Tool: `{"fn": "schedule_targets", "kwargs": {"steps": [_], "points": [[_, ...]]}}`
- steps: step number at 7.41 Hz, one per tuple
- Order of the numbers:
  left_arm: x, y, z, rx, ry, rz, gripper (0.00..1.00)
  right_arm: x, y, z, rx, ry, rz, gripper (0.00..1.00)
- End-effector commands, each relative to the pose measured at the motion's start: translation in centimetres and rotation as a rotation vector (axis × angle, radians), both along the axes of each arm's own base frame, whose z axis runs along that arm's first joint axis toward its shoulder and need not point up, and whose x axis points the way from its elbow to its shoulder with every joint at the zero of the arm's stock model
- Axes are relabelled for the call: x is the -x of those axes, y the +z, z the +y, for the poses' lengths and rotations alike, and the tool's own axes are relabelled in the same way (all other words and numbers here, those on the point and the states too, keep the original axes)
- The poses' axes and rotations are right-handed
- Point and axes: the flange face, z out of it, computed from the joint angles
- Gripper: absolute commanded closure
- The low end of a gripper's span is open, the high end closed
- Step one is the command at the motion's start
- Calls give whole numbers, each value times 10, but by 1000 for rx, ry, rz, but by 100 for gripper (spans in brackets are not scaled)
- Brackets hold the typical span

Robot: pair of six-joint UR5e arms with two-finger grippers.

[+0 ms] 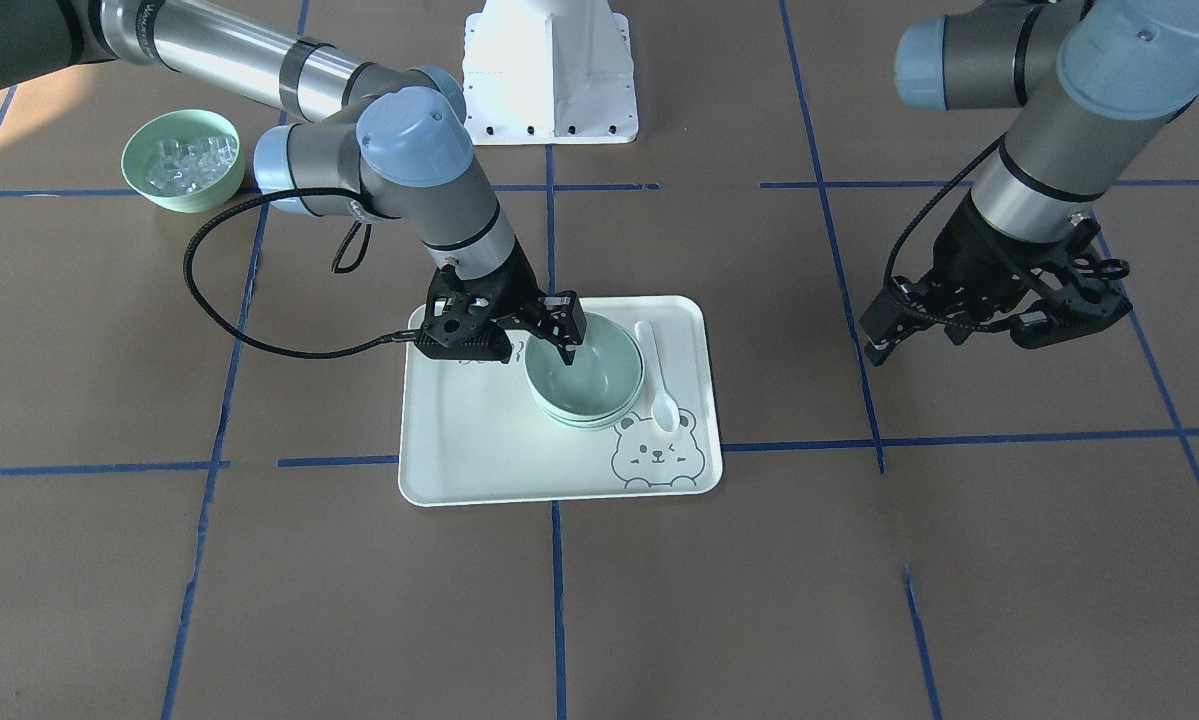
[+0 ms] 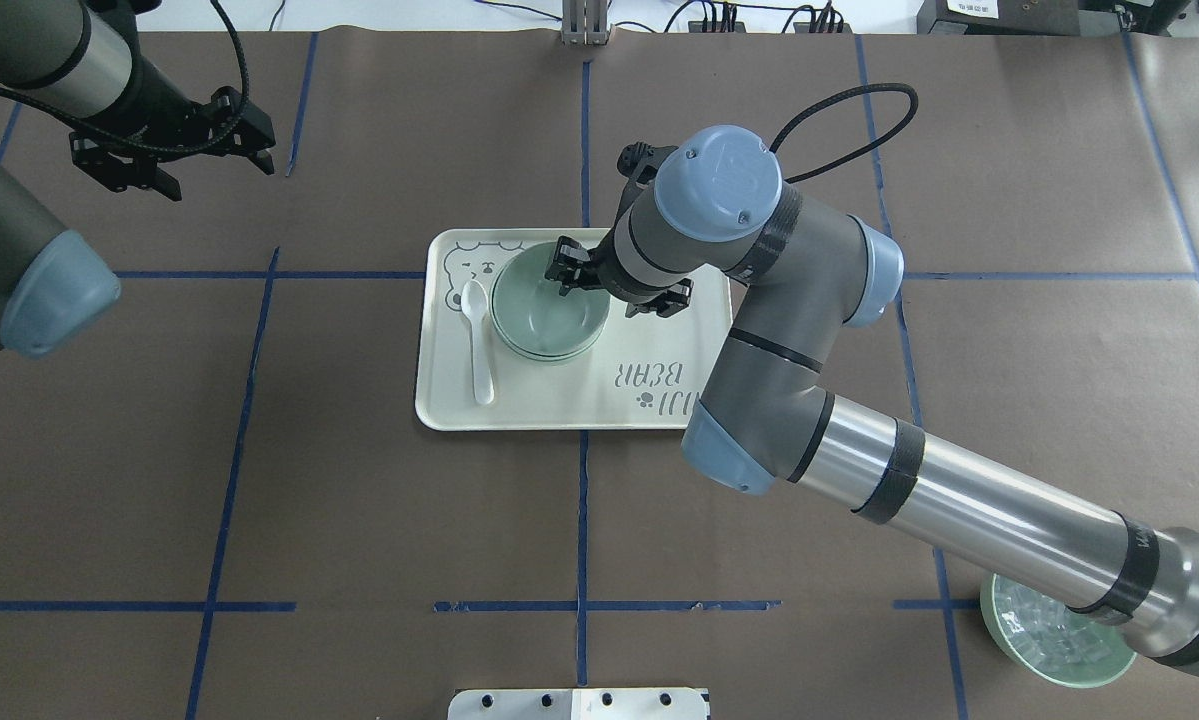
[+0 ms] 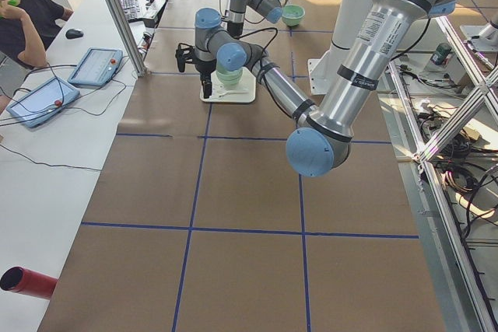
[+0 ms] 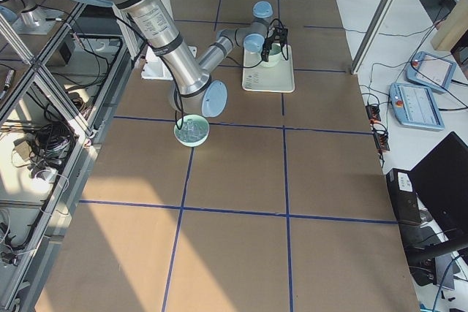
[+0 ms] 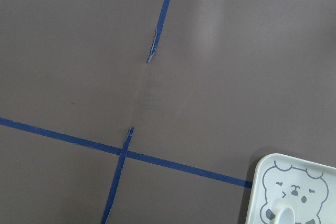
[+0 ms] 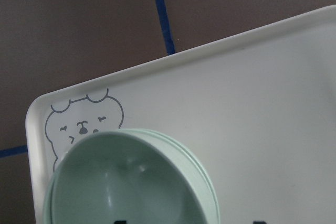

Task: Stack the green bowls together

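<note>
The green bowls (image 1: 584, 385) sit nested in one stack on the cream bear tray (image 1: 479, 450), and no other plain green bowl shows. The stack also shows in the overhead view (image 2: 544, 320) and the right wrist view (image 6: 131, 182), where layered rims show. My right gripper (image 1: 537, 348) is open and points down over the stack's rim, one finger inside the top bowl and the other outside it. My left gripper (image 2: 219, 175) is open and empty, well away from the tray.
A white spoon (image 1: 656, 380) lies on the tray beside the stack. A similar green bowl of clear cubes (image 1: 181, 160) stands on the table under my right arm's forearm. Blue tape lines cross the brown table. The white robot base (image 1: 549, 80) is behind the tray.
</note>
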Motion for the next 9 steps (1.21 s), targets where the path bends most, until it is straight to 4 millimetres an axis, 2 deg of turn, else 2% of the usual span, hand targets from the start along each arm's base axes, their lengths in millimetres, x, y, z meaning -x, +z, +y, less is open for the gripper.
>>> {"fn": "schedule_targets", "kwargs": {"steps": [1, 2, 3, 4, 5, 6, 7, 9], "points": [[0, 1, -1, 3, 0, -2, 0, -16, 8, -13, 8, 16, 10, 0], [0, 2, -1, 3, 1, -3, 0, -40, 16, -24, -3, -5, 63, 0], [3, 6, 3, -14, 20, -11, 0, -77, 29, -21, -54, -60, 162, 0], [23, 15, -2, -28, 24, -39, 0, -126, 45, -20, -119, -110, 248, 0], [44, 21, -9, -33, 42, -73, 0, -169, 72, -22, -177, -146, 300, 0], [68, 28, -16, -60, 79, -110, 0, -212, 105, -31, -188, -192, 304, 0], [102, 52, -18, -83, 137, -126, 0, -265, 140, -44, -190, -243, 289, 0], [188, 118, -7, -141, 235, -117, 0, -390, 226, -58, -252, -322, 308, 0]]}}
